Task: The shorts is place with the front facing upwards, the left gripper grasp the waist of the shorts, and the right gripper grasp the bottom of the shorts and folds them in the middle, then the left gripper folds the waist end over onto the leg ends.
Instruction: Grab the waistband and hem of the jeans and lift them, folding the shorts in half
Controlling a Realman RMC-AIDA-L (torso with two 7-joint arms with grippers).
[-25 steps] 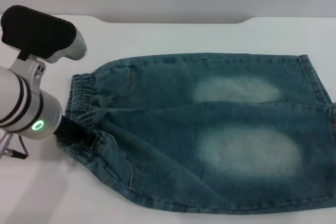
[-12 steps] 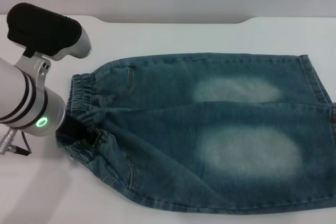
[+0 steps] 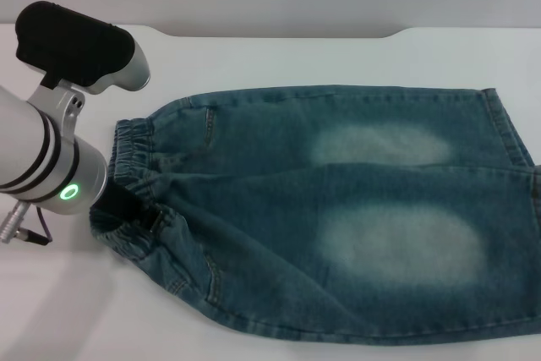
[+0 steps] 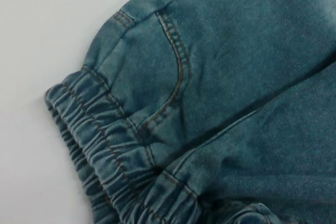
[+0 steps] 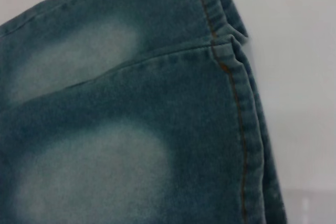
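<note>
The blue-green denim shorts [image 3: 338, 209] lie flat on the white table, front up, with two pale faded patches on the legs. The gathered elastic waist [image 3: 131, 145] points left and the straight leg hems [image 3: 507, 124] run off the right edge. My left gripper [image 3: 131, 209] sits at the near part of the waistband, its black fingers shut on the bunched elastic. The left wrist view shows the puckered waist [image 4: 105, 150] and a pocket seam [image 4: 178, 72] close up. In the right wrist view I see the stitched leg hems [image 5: 247, 129]. The right gripper itself is out of view.
The white table [image 3: 296, 57] extends behind and to the left of the shorts, with its far edge against a grey wall. The left arm's silver body with a green light [image 3: 68, 192] hangs over the table's left side.
The left arm has shifted slightly away from me and to the right. The near part of the waistband has bunched and moved with the gripper. The rest of the shorts has not moved.
</note>
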